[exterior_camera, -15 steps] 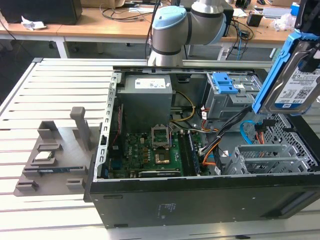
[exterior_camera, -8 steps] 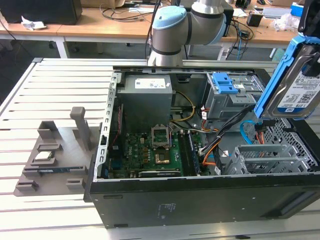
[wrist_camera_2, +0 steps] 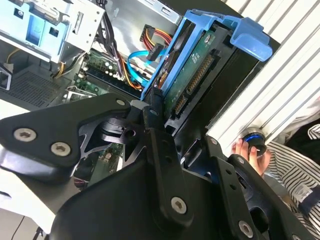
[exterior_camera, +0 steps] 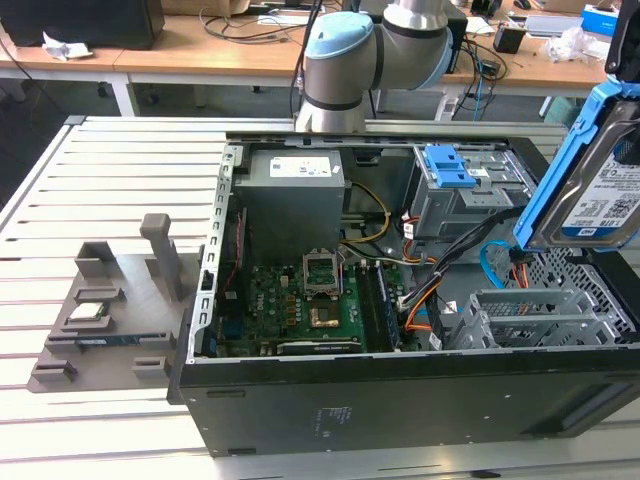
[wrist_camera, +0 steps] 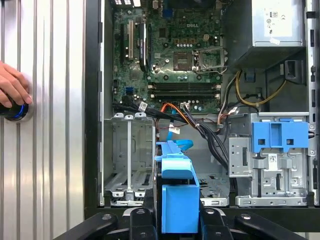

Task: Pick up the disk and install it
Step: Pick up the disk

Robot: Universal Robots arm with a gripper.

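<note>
The disk (exterior_camera: 590, 195), a silver-grey drive with a blue-and-white label in a blue plastic carrier frame, hangs tilted above the open computer case (exterior_camera: 400, 405) at the exterior view's right. My gripper (exterior_camera: 622, 75) is shut on it from above. In the second wrist view the black fingers (wrist_camera_2: 155, 120) clamp the disk (wrist_camera_2: 200, 70), whose green circuit-board side and connector show. In the first wrist view the disk's blue carrier (wrist_camera: 177, 192) stands edge-on in my gripper (wrist_camera: 177, 217). It hovers over the case floor, between the empty metal drive cage (wrist_camera: 127, 155) and the cage with a blue latch plate (wrist_camera: 277, 137).
Loose orange, blue and black cables (wrist_camera: 180, 117) run beside the empty cage (exterior_camera: 530, 315). The motherboard (exterior_camera: 310, 300) and power supply (exterior_camera: 295, 195) fill the rest of the case. A grey fixture (exterior_camera: 110, 310) with a small chip lies at the exterior view's left. A person's hand (wrist_camera: 12, 87) rests on a round button.
</note>
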